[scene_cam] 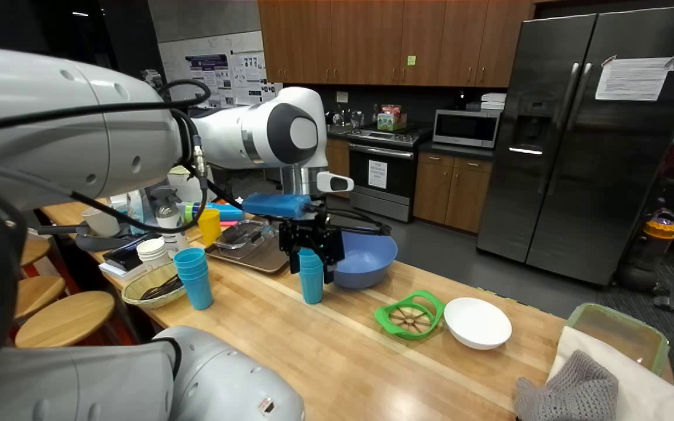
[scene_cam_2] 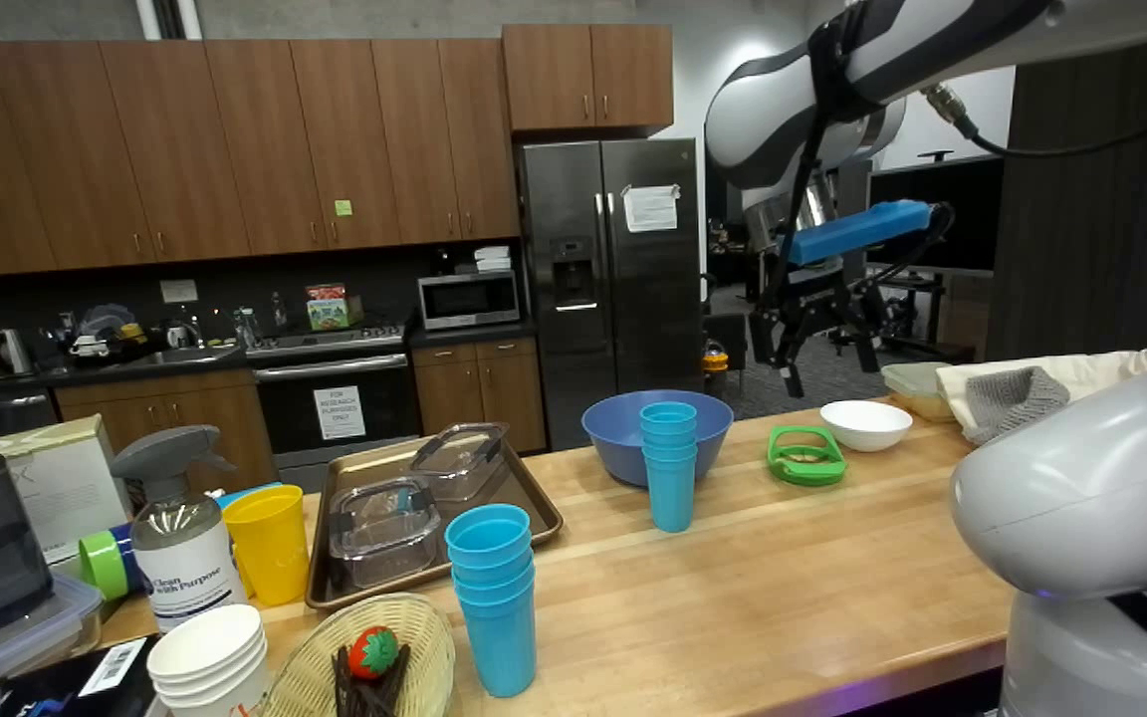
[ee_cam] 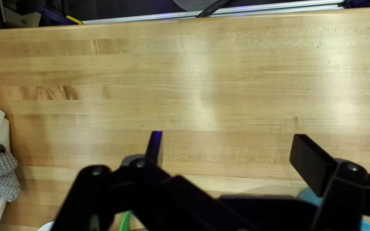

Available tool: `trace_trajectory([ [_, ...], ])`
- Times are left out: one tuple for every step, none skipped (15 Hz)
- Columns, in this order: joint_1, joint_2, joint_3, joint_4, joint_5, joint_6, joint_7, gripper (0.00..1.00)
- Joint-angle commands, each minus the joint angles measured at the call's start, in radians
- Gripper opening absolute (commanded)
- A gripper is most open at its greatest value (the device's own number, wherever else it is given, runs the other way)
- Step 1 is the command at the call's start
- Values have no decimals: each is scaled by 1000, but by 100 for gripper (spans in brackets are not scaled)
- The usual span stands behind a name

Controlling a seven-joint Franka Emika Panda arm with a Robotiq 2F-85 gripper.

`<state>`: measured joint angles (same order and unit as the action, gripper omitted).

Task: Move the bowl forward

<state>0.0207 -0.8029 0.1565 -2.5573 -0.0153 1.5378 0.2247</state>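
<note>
Wrist view, lower half, is showing our gripper [ee_cam: 228, 138] with its fingers standing wide apart and gripping nothing. The deep blue bowl [scene_cam: 367, 257] is not showing there; it is sitting near the middle of both exterior views, close to the far edge of the wooden tabletop [scene_cam_2: 783, 568], and our gripper is hanging well above the wood. We are guessing that reaching the rim is the step in hand, though which way "forward" is running we are not able to tell. To do it well, we are wanting a free stretch of rim, one finger going inside the wall and one outside, a light pinch, then a slow slide, minding that edge. Crowding the bowl is a stack of light blue cups [scene_cam_2: 671, 488], standing just beside it, right of centre in an exterior view; whether they are touching, we are not seeing. Farther right, a green apple slicer [scene_cam_2: 812, 473] and a white dish [scene_cam_2: 865, 428] are lying; left of centre, a baking tray [scene_cam_2: 504, 503] is limiting sideways room.
</note>
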Motion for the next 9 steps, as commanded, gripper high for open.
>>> trace_trajectory([
  [9,5,38,23,-31,51,26,100],
  [10,10,49,34,-38,68,28,100],
  [13,17,61,45,-46,85,30,100],
  [15,22,72,54,-53,102,33,100],
  [19,31,84,68,-60,116,33,100],
  [22,37,94,80,-66,128,34,100],
  [27,48,105,95,-71,141,34,100],
  [31,61,115,111,-76,153,36,100],
  [36,73,123,128,-75,166,40,100],
])
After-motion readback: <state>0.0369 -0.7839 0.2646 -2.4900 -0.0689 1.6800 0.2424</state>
